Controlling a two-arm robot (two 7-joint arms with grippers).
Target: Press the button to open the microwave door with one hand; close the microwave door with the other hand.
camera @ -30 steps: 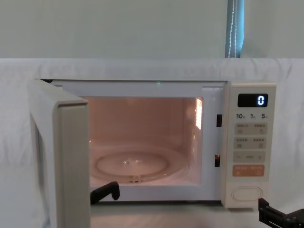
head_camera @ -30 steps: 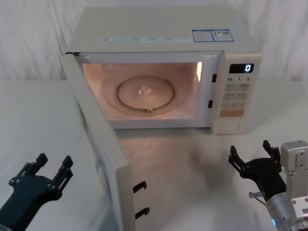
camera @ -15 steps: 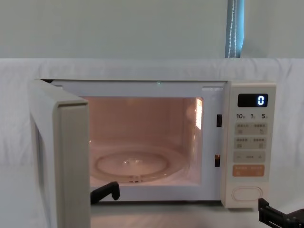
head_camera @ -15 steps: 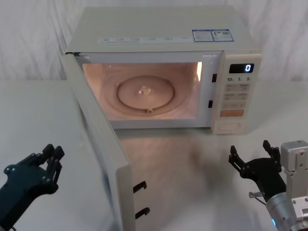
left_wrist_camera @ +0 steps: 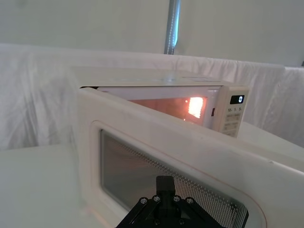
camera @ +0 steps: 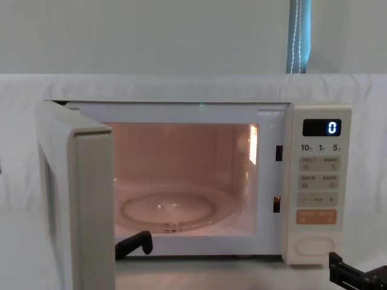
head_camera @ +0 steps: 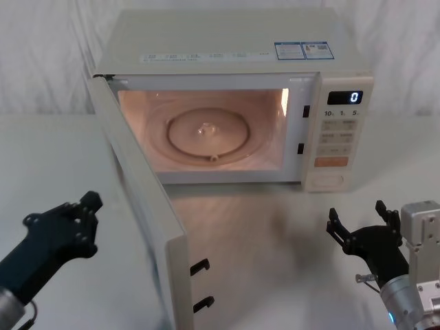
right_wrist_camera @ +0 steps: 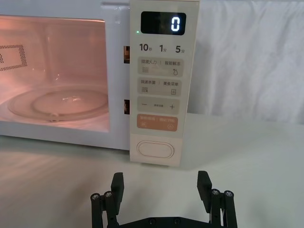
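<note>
**Door open, left gripper lined up behind it for the close**

The microwave door (head_camera: pixel 141 206) stands swung wide, hinged at the oven's 9 o'clock edge, free edge toward the robot, cavity lit with the glass turntable (head_camera: pixel 206 134) bare inside. So the opening half reads as done; the closing is not yet done.

The left gripper (head_camera: pixel 75 216) sits on the door's outer side, at about 9 o'clock of the free edge in the head view, near the panel but apart from it. In the left wrist view its fingertips (left_wrist_camera: pixel 165 186) point at the mesh window (left_wrist_camera: pixel 161 178), and they look drawn together into one blunt tip. That fits a push, not a grasp: a flat panel offers nothing to pinch, and being outside the door lets a sweep toward 3 o'clock swing it shut. Contact is hard to judge from the wrist view; I take it as not touching.

The right gripper (head_camera: pixel 364 230) hangs low over the table (head_camera: pixel 275 261) at 6 o'clock of the control panel (head_camera: pixel 337 137), fingers spread, holding nothing. The button (right_wrist_camera: pixel 153 150) is straight ahead of it, well apart, at the panel's bottom under the orange key (right_wrist_camera: pixel 157 122). Backed off there, it looks clear of the door's arc.

Risk: a push near the hinge would need more force; nearer the free edge is easier.
</note>
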